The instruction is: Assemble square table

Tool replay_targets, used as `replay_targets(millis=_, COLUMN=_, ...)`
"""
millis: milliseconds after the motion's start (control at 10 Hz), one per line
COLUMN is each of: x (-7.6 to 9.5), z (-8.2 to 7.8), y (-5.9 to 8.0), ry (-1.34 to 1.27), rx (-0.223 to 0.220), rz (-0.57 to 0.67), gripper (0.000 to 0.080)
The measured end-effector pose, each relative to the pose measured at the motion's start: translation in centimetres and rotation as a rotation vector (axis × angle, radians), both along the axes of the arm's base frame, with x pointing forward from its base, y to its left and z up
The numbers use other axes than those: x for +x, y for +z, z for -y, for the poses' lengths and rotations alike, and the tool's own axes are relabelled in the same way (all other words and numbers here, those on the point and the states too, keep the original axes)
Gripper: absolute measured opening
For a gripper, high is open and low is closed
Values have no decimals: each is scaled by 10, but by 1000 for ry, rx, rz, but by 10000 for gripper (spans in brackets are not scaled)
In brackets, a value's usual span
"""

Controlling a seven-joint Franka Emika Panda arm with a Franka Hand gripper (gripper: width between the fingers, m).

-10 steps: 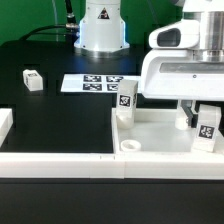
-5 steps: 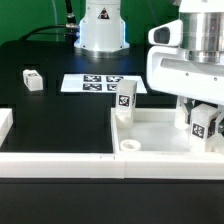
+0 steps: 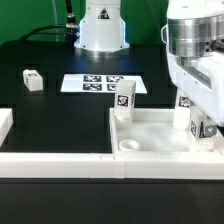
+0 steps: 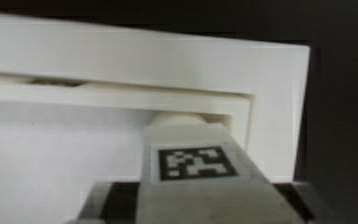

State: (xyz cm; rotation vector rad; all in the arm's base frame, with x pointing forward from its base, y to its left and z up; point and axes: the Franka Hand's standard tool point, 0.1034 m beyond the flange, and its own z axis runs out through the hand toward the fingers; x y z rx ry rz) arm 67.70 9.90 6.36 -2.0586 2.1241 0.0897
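Observation:
The white tabletop (image 3: 150,128) lies with its raised rim up at the exterior view's lower right. One tagged white leg (image 3: 124,100) stands upright in its far left corner. My gripper (image 3: 193,112) hangs over the tabletop's right side, shut on a second tagged leg (image 3: 201,126) standing in the near right corner socket. In the wrist view that leg (image 4: 197,160) sits between my dark fingers (image 4: 108,204), with its end near a corner of the tabletop rim (image 4: 158,60). A third leg (image 3: 33,80) lies loose on the black table at the left.
The marker board (image 3: 100,84) lies behind the tabletop, in front of the robot base (image 3: 103,30). A white border bar (image 3: 55,160) runs along the front and another piece (image 3: 5,124) stands at the left edge. A round socket (image 3: 129,146) shows in the tabletop's near left corner.
The hand has turned about its own axis and tilted, turning the held leg in its socket. The other legs and the tabletop have not moved.

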Motion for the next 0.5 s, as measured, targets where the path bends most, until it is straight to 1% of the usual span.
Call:
replay_targets(millis=200, x=0, z=-1, y=0, ry=-112, rx=12, rz=-20, gripper=290)
replay_targets(millis=300, x=-1, z=-3, y=0, ry=-218, rx=25, rz=-38, gripper=290)
replay_targets(millis=400, x=-2, z=-9, y=-1, ry=-406, rx=57, rz=-74, gripper=290)
replay_targets(millis=500, x=0, z=-12, y=0, ry=-508, rx=70, rz=-73, gripper=290)
